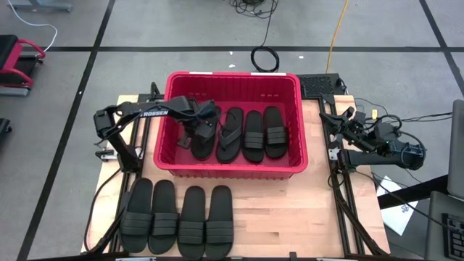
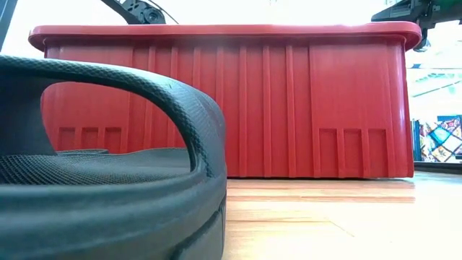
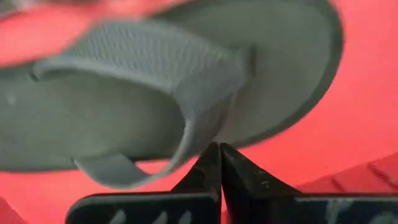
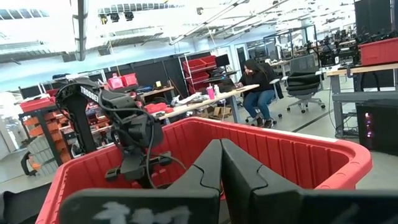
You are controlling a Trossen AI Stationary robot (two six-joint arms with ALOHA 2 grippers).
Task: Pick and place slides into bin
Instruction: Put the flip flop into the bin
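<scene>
The red bin [image 1: 233,168] stands at the table's far middle. Inside it lie a flip-flop [image 1: 230,134] and two band slides [image 1: 254,135] [image 1: 275,132] side by side. My left gripper [image 1: 199,127] reaches into the bin's left part, shut and empty beside a second black flip-flop [image 1: 204,143], which also shows in the left wrist view [image 3: 124,93]. Four band slides [image 1: 177,217] lie in a row on the table's near left; one fills the low view [image 2: 108,166]. My right gripper [image 4: 221,149] is shut and empty at the bin's right rim. My left gripper is close to the flip-flop's thong strap [image 3: 196,134], near where the strap's two branches meet. The fingers come from above, pointing down into the bin. The sole lies below them, top side up; whether it rests on the bin floor I cannot tell.
Free room remains on the bin's floor [image 3: 348,143] left of the second flip-flop. Bare wood [image 1: 290,210] lies near and right of the bin. The right arm [image 1: 377,141] is folded at the table's right edge. A person sits at a desk in the room beyond.
</scene>
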